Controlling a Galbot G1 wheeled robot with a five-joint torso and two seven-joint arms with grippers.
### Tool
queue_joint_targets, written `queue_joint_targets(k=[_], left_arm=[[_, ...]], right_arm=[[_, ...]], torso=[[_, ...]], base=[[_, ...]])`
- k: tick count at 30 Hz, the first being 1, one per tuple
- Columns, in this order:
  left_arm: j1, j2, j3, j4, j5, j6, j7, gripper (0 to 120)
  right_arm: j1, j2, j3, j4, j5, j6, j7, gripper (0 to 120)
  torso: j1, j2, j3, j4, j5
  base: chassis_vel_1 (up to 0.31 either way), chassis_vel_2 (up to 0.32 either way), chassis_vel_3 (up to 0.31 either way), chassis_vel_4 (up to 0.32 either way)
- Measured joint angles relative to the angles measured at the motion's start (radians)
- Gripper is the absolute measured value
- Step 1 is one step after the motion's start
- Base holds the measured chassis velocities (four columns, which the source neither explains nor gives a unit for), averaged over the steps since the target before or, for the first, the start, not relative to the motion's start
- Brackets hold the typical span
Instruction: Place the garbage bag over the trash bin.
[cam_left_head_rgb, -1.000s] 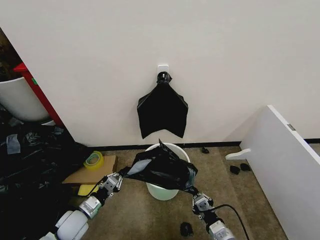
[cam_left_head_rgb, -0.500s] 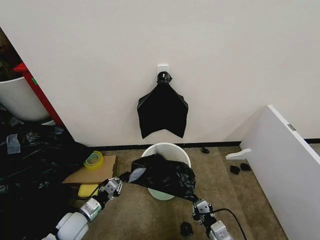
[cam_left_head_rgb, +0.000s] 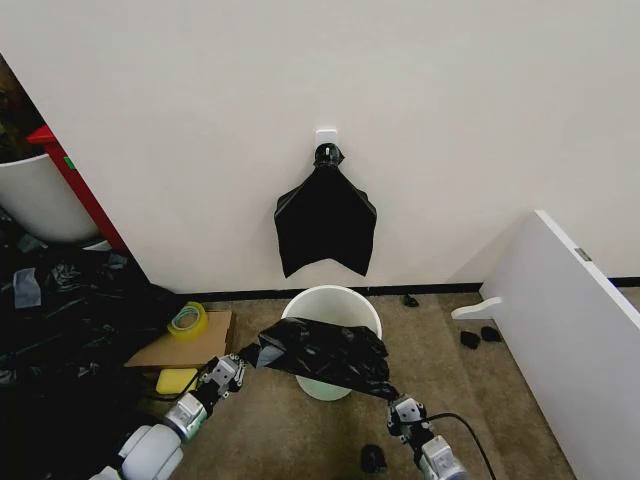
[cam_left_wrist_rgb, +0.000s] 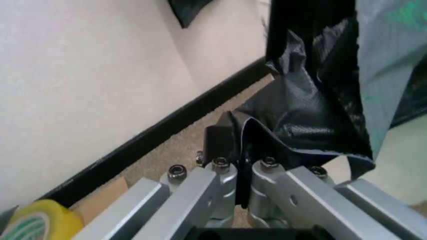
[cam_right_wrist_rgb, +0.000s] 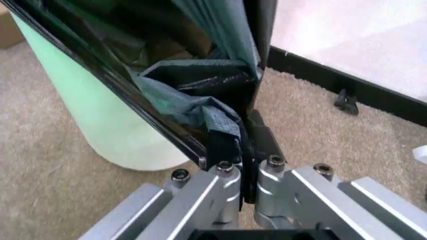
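Right now you have the garbage bag (cam_left_head_rgb: 325, 357) stretched between both arms, hanging across the near side of the trash bin (cam_left_head_rgb: 330, 303) — the far part of the bin's rim and its open mouth are bare behind the plastic, while the bag's near edge drapes down in front of the bin's wall. Your left gripper (cam_left_head_rgb: 240, 362) sits low on the left of the bin, its fingers (cam_left_wrist_rgb: 215, 145) pressed together on a folded corner of the bag; the left wrist view shows the black film pinched between the two pads and spreading away from them. Your right gripper (cam_left_head_rgb: 397, 398) is low on the bin's right, nearer the robot, and its jaws are likewise closed on the bag's other edge — the right wrist view has the plastic bunched in the clamp with the pale green-white bin wall (cam_right_wrist_rgb: 87, 105) just beside it on the carpet. Against the wall above the bin, a black bag bunch (cam_left_head_rgb: 325, 215) hangs from a white hook. To the left, a roll of yellow tape (cam_left_head_rgb: 187, 320) rests on a piece of cardboard (cam_left_head_rgb: 185, 345), well apart from the bin.
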Motion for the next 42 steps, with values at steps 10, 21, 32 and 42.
queue_joint_targets(k=[10,21,32,42], left_arm=[[0.014,0.020,-0.011,-0.069,-0.114,0.032,-0.074,28],[0.043,0.057,-0.039,-0.125,-0.043,0.100,-0.245,67],[0.046,0.053,-0.051,-0.166,-0.084,0.031,-0.111,100],[0.034,0.094,-0.112,-0.195,-0.016,-0.081,0.318,100]], right_arm=[[-0.057,-0.049,0.005,0.110,0.089,0.023,0.003,27],[-0.167,-0.102,0.056,0.219,0.174,-0.126,0.137,68],[-0.285,-0.109,0.090,0.337,0.126,-0.114,0.165,100],[-0.356,-0.131,0.118,0.388,-0.092,0.125,-0.025,100]], torso=[[0.000,0.000,0.000,-0.0001,-0.0003],[0.000,0.000,0.000,0.0000,0.0000],[0.000,0.000,0.000,-0.0001,0.0000],[0.000,0.000,0.000,0.0000,-0.0005]], base=[[0.000,0.000,0.000,0.000],[0.000,0.000,0.000,0.000],[0.000,0.000,0.000,0.000],[0.000,0.000,0.000,0.000]])
